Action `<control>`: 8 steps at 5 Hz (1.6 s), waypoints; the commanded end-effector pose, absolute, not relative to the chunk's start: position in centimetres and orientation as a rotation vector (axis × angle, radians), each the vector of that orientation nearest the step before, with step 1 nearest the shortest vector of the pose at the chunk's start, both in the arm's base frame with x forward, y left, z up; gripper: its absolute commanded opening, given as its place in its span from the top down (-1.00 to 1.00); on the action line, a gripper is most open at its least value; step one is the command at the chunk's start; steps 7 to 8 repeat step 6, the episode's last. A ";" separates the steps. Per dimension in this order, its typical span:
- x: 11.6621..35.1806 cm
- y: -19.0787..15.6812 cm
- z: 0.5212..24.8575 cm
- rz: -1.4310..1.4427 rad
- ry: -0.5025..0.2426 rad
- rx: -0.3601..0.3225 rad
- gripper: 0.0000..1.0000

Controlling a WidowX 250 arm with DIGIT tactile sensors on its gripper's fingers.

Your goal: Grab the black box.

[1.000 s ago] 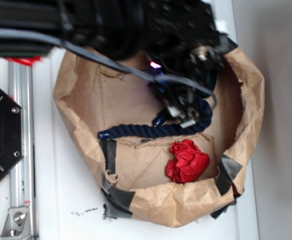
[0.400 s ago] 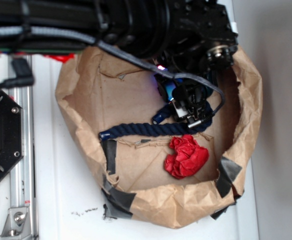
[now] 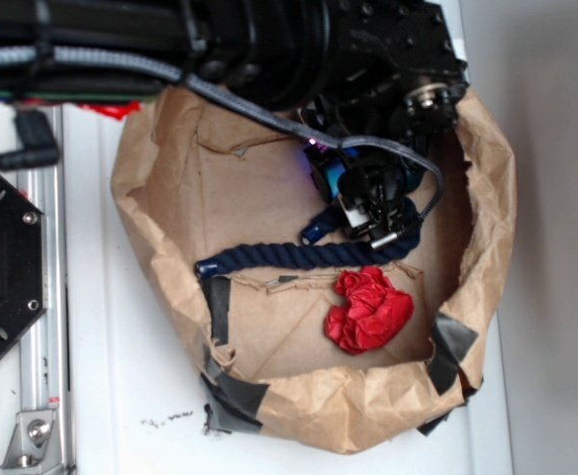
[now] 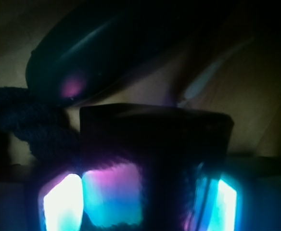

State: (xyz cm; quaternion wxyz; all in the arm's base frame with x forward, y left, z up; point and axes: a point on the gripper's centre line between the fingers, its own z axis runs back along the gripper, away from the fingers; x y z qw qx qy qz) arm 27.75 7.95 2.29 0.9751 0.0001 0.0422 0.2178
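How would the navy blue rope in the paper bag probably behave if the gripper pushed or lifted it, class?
The navy blue rope would likely prove floppy: it lies curved along the bag floor, so lifting one end should leave the rest dragging. Its braided surface looks rough, so probably not slippery. A push would more likely bend it than slide it whole.

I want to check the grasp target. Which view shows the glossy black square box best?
The wrist view: the glossy black square box fills the centre, close up, though dimly lit. In the exterior view the gripper and arm cover that spot, so the box cannot be made out.
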 end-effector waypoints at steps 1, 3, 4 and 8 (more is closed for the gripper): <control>25.5 10.4 7.4 0.286 0.032 0.076 1.00; 23.7 7.7 17.3 -0.020 -0.132 0.088 1.00; 24.3 6.3 18.9 -0.101 -0.102 0.097 1.00; 25.2 5.3 17.9 -0.187 0.043 0.116 1.00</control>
